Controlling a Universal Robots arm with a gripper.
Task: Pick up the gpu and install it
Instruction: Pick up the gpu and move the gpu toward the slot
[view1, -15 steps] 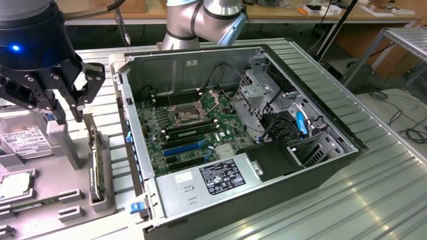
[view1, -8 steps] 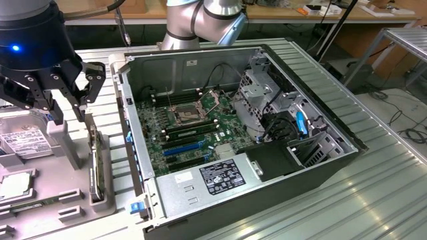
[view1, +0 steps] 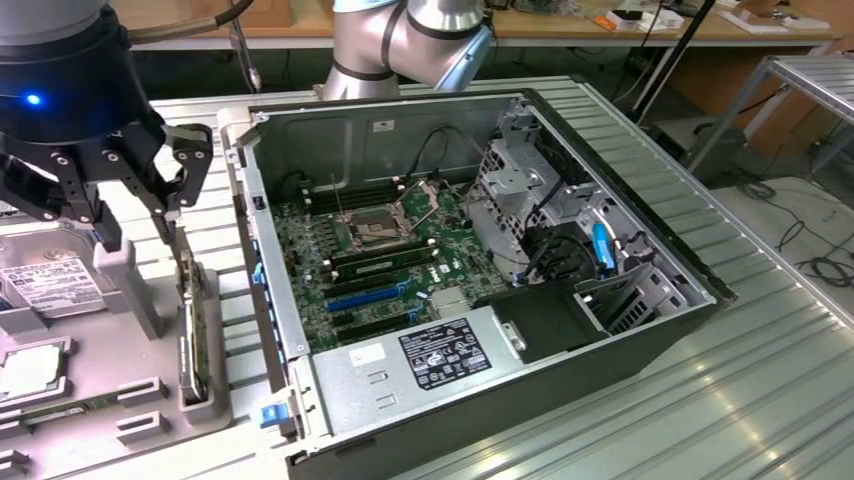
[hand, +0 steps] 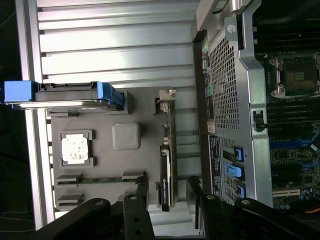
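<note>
**Fig. 1. My hand above the gpu in its holder.** My hand (view1: 140, 238) hangs over the grey parts tray (view1: 134, 290) that lies on the slatted bench (hand: 115, 45), just beside the open computer case (view1: 694, 275) on the exterior view's left. The fingers (hand: 142, 192) are part open and grip nothing. In the wrist view they stand one to each side of the gpu (hand: 165, 175), with a clear gap at either face.

The gpu stands on its long edge in a narrow slot of the tray, with its dark face turned sideways. Its silver end bracket (hand: 167, 96) is at the end away from my fingers. A hard drive (view1: 47, 285) and a square processor chip (hand: 76, 148) sit in other pockets of the same tray. Inside the case the motherboard (view1: 387, 250) lies exposed.

*Handling, as I judge it:* the card looks light, thin and stiff, so it should lift without sagging. Its board and surface parts are fragile, and the flat faces may be slick. The best hold is probably across the two broad faces near the upper edge, about mid-length. That keeps me off the connector edge down in the slot and off the bracket.
</note>
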